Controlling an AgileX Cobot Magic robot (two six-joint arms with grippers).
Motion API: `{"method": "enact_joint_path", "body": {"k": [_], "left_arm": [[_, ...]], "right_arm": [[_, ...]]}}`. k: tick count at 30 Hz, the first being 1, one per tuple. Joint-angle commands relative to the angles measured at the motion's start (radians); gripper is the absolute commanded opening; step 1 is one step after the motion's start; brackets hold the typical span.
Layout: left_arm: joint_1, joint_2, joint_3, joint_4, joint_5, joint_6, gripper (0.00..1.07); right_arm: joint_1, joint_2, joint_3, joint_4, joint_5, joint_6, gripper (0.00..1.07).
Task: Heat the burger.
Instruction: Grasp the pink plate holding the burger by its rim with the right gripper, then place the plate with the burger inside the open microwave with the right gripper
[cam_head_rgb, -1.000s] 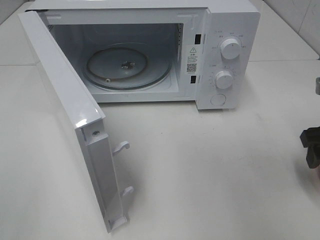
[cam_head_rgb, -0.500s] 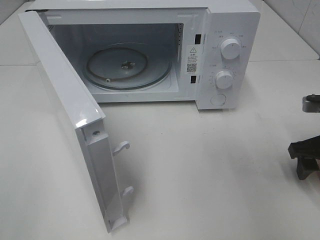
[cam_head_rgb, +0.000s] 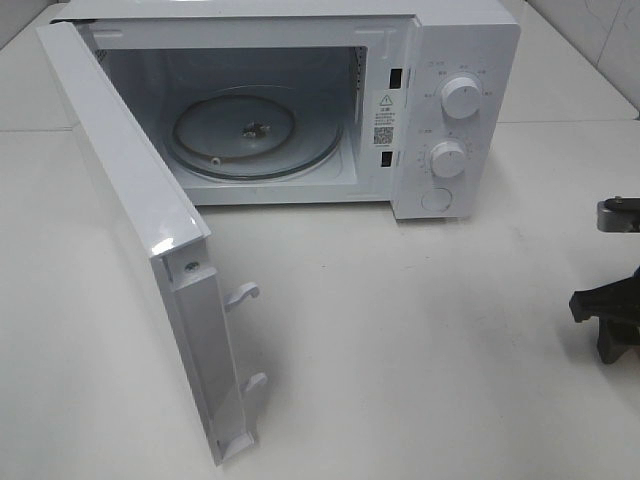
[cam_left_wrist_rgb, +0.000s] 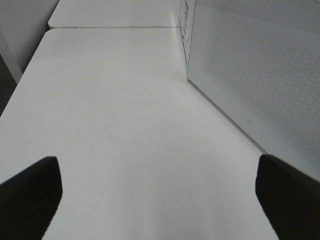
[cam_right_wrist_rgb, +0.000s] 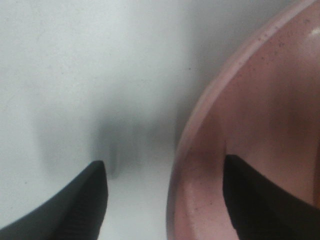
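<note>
a white microwave (cam_head_rgb: 450, 50) fills the upper half of the high frame on a white counter (cam_head_rgb: 420, 350); its door (cam_head_rgb: 120, 200) swings wide toward the lower left, and the glass tray (cam_head_rgb: 250, 135) inside carries nothing; the right fingers (cam_right_wrist_rgb: 75, 210) stand apart astride the rim of a pink plate (cam_right_wrist_rgb: 260, 100), one outside over the counter, one inside the plate, not yet clamped on it; in the high frame they show dark at the right edge, low over the counter; the left fingers (cam_left_wrist_rgb: 30, 195) are spread wide over the counter beside the door, holding nothing; the burger shows in no view, so i cannot tell where it is
</note>
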Motion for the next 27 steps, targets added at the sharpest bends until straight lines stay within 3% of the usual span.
{"method": "enact_joint_path", "body": {"k": [1, 13, 20, 21, 27], "left_arm": [[0.003, -0.022, 0.004, -0.004, -0.009, 0.002, 0.98], [0.003, -0.022, 0.004, -0.004, -0.009, 0.002, 0.98], [0.003, -0.022, 0.004, -0.004, -0.009, 0.002, 0.98], [0.003, -0.022, 0.004, -0.004, -0.009, 0.002, 0.98], [0.003, -0.022, 0.004, -0.004, -0.009, 0.002, 0.98]], "right_arm": [[-0.007, 0.004, -0.004, 0.003, 0.0, -0.002, 0.54], [-0.007, 0.004, -0.003, -0.016, -0.011, -0.001, 0.14], [-0.007, 0.004, -0.003, -0.023, -0.012, -0.001, 0.06], [-0.007, 0.004, -0.003, -0.028, -0.014, -0.001, 0.0], [-0.007, 0.004, -0.003, -0.038, -0.012, 0.002, 0.0]]}}
